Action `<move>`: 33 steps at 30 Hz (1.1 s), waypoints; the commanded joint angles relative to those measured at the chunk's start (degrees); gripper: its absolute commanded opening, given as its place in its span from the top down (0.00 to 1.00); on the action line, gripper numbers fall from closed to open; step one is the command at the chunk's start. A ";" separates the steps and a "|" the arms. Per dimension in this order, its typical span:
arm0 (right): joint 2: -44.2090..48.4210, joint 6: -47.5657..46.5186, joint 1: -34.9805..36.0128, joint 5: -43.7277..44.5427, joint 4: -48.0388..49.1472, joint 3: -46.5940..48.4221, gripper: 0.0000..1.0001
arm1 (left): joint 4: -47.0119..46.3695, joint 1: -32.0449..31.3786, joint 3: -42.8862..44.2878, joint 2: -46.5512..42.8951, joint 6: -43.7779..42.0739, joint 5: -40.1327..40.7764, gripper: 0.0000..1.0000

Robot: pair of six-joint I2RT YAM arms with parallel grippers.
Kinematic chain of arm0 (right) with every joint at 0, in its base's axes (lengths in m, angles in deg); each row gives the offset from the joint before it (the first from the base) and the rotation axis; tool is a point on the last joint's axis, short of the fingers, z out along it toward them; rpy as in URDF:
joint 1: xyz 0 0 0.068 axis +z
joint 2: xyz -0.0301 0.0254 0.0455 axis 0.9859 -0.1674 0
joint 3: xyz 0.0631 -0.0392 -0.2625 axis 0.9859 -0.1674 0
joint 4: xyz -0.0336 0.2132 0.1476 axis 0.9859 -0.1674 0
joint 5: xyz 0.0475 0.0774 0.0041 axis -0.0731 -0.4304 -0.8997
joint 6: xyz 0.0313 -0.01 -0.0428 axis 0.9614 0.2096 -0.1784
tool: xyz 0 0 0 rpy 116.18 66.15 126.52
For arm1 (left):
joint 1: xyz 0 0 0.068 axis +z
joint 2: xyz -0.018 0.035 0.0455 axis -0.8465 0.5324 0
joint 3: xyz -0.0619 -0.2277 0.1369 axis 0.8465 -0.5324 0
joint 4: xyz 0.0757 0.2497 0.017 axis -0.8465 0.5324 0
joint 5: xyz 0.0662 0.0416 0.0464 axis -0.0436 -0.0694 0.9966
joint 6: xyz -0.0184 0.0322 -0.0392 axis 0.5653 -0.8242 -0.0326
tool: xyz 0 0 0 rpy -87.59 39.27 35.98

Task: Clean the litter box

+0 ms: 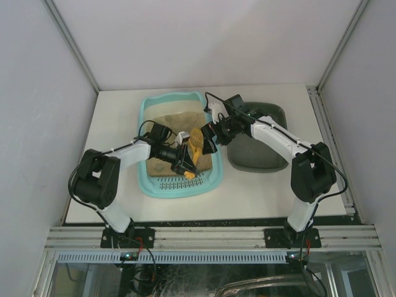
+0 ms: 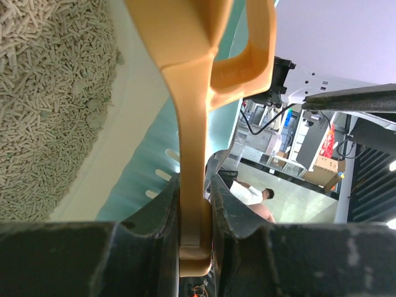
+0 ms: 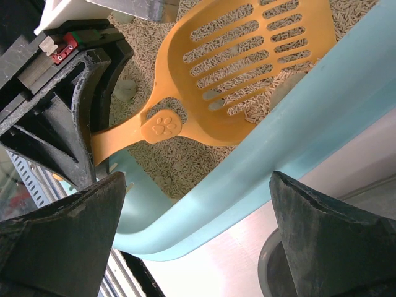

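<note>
The light turquoise litter box [image 1: 148,179] lies in the middle of the table with tan pellet litter [image 2: 43,111] inside and a slotted grate at its near end. My left gripper [image 2: 195,179] is shut on the handle of an orange slotted scoop [image 2: 192,124]. The scoop's head [image 3: 247,55] sits over the litter near the box's right wall [image 3: 297,124], with pellets showing through its slots. My right gripper [image 3: 198,185] stands wide open above that right wall, holding nothing. From above, the left gripper [image 1: 184,161] and the right gripper [image 1: 210,137] meet around the scoop [image 1: 195,141].
A smaller dark grey tray [image 1: 257,151] lies just right of the litter box, under the right arm; its rim [image 3: 272,272] shows beside the right finger. White walls close in the table on three sides.
</note>
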 commanded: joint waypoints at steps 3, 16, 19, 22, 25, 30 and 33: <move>3.28 -0.39 0.13 0.25 1.81 -0.09 0.00 | 5.90 -0.08 0.85 1.24 -6.94 10.17 1.00; 8.26 -5.69 -1.81 2.40 -0.14 -0.49 0.00 | 8.51 1.41 1.23 -2.53 -8.31 13.66 1.00; 10.76 -7.67 -3.04 1.69 -0.98 -0.59 0.00 | 8.57 3.10 1.43 -3.67 -8.34 13.84 1.00; 12.80 -8.81 -4.17 1.31 -1.62 -0.62 0.00 | 8.47 4.43 1.15 -4.85 -8.30 13.89 1.00; 14.07 -9.64 -5.50 2.31 -2.15 -0.94 0.00 | 8.16 4.77 0.81 -6.04 -8.11 13.68 1.00; 16.22 -11.56 -9.72 3.80 -6.32 -1.31 0.00 | 7.56 5.47 0.09 -9.16 -7.71 13.51 1.00; 18.83 -12.14 -13.82 3.60 -8.60 -3.57 0.00 | 6.81 5.85 -0.33 -11.47 -7.25 13.01 1.00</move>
